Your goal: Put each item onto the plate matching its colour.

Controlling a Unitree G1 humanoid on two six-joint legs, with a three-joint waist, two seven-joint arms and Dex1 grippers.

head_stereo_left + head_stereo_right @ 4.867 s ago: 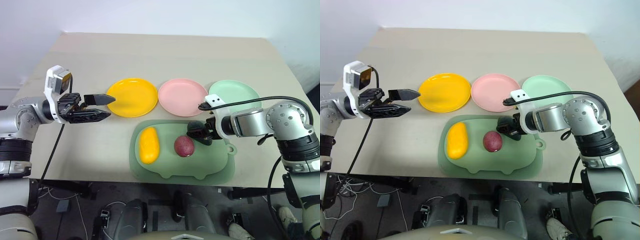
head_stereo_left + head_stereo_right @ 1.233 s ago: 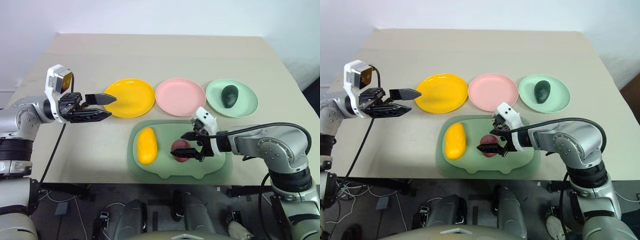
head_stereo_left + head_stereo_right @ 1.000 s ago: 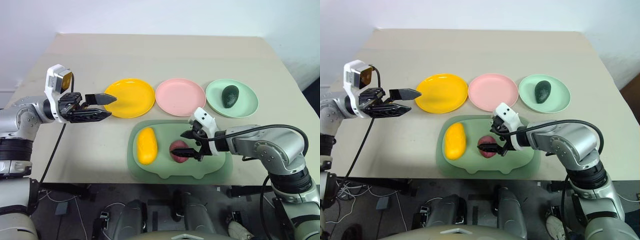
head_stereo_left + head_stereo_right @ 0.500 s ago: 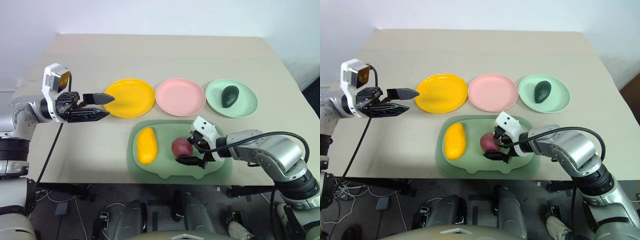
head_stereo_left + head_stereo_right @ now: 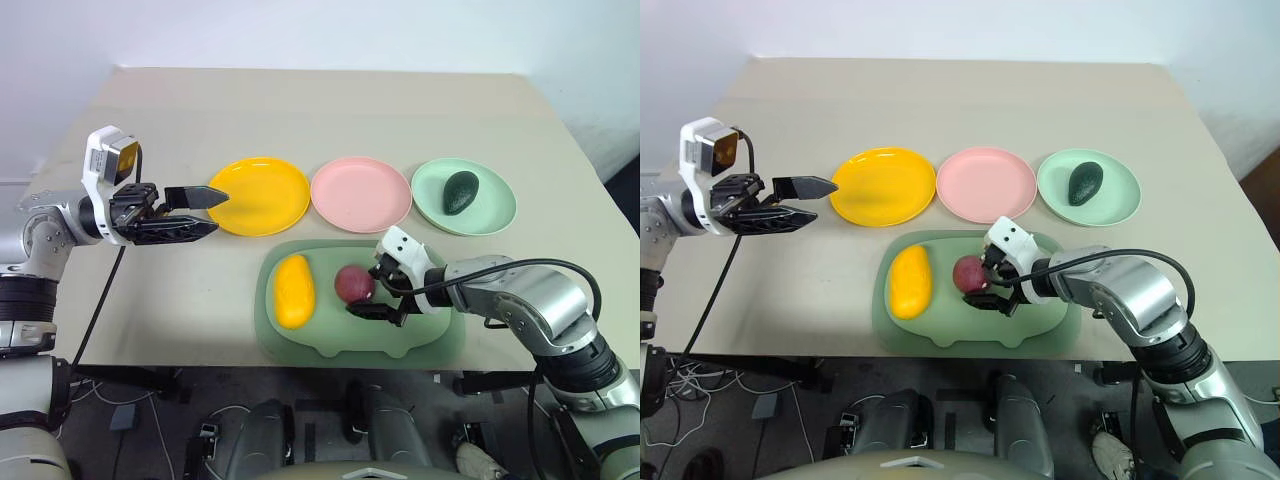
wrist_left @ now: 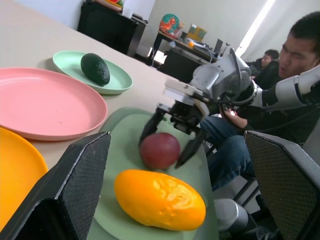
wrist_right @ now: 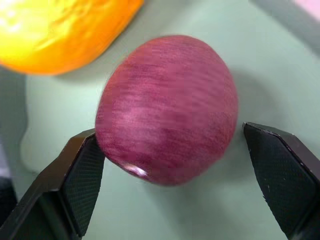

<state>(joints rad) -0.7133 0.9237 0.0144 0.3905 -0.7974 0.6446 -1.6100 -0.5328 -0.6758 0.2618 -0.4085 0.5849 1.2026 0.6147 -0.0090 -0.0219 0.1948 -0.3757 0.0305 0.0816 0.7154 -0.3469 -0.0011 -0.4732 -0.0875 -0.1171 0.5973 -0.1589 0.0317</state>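
Observation:
A round dark red fruit (image 5: 353,283) lies on the green pig-shaped board, between the fingers of my right gripper (image 5: 365,291), which is open. In the right wrist view one finger (image 7: 82,175) touches the red fruit (image 7: 167,107) and the other stands apart from it. The yellow oblong fruit (image 5: 294,290) lies at the board's left end. The dark green avocado (image 5: 460,191) rests on the light green plate (image 5: 495,215). The pink plate (image 5: 360,193) and the yellow plate (image 5: 260,195) hold nothing. My left gripper (image 5: 220,211) hangs open beside the yellow plate's left edge, holding nothing.
The pig-shaped board (image 5: 430,335) lies at the table's near edge, in front of the row of plates. The far half of the beige table is bare. A person (image 6: 300,45) sits beyond the table in the left wrist view.
The avocado, earlier in my right gripper over the board, now lies on the light green plate. The right gripper came to the red fruit, which shifted slightly toward the plates. Left arm still.

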